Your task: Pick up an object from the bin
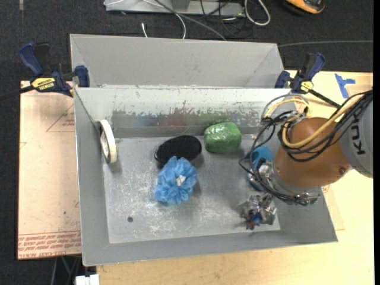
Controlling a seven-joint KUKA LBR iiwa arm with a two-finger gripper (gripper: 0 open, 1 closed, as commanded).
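In the bin's near right corner, the tool (259, 212) hangs low over the grey floor as a small tangle of metal with flecks of blue and red. It is too small and cluttered to read. Whether it is spread or pressed together cannot be told, nor whether it touches the floor or has anything in it.

Just above it, the arm's rounded orange cover (309, 156) and its looping cables (279, 108) hide the right end of the bin (196, 215) and part of its right wall. A small bright-blue piece (260, 157) peeps out at the cover's left edge. It is the thing nearest the tool, but most of it lies behind the cables and the wrist, so its kind and shape cannot be made out, nor whether it rests on the floor or against the arm.

The other things lie clear of the arm, farther left:
- A green rounded lump (222, 137) sits near the back wall, just left of the blue piece.
- A black oval thing (178, 149) lies beside the lump, and its lower edge is covered by a blue fluffy bundle (176, 180) that lies in front of it at mid-floor.
- A roll of white tape (107, 141) stands on edge against the left wall, well apart from the tool.

Bare, scuffed floor separates the bundle from the tool.
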